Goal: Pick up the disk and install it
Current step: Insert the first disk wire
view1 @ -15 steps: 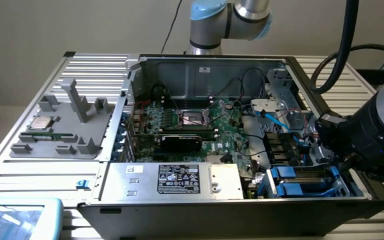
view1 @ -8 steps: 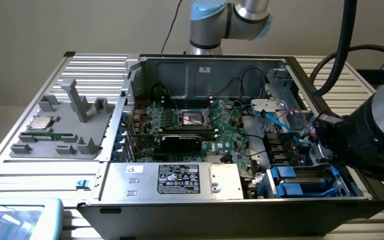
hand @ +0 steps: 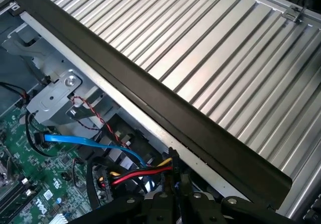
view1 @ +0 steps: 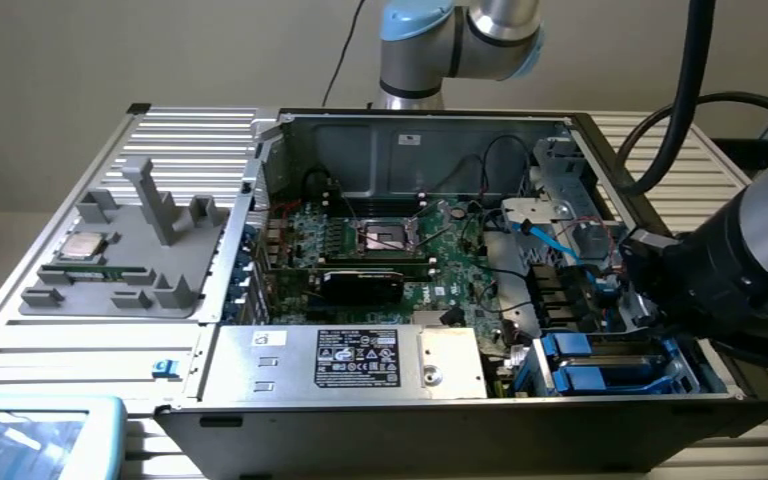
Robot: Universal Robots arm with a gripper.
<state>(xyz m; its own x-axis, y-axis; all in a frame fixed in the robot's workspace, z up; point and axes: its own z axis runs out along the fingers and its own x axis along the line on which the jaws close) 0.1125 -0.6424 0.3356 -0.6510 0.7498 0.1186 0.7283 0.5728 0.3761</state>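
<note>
My gripper [view1: 632, 300] reaches down into the open computer case [view1: 411, 125] along its wall on the exterior view's right, just above the drive cage. In the wrist view the gripper [hand: 174, 180] has its black fingers [hand: 164, 200] pressed close together, not quite shut, most likely with something thin held between them. Their tips sit beside a bundle of red, yellow and black wires [hand: 143, 174]. In the cage at the case's front corner lies the disk [view1: 603, 362], a grey face between blue plastic rails. Its label is hidden. The gripper is a little above and behind it, apart from it.
A blue flat cable [hand: 85, 141] and a twisted red-black wire [hand: 95, 116] run by the fingers. The motherboard [view1: 398, 250] fills the case floor, with the grey power supply box [view1: 344, 360] at the front. A grey fixture [view1: 124, 260] holding a small square chip [view1: 84, 245] sits on the ribbed table [hand: 210, 58].
</note>
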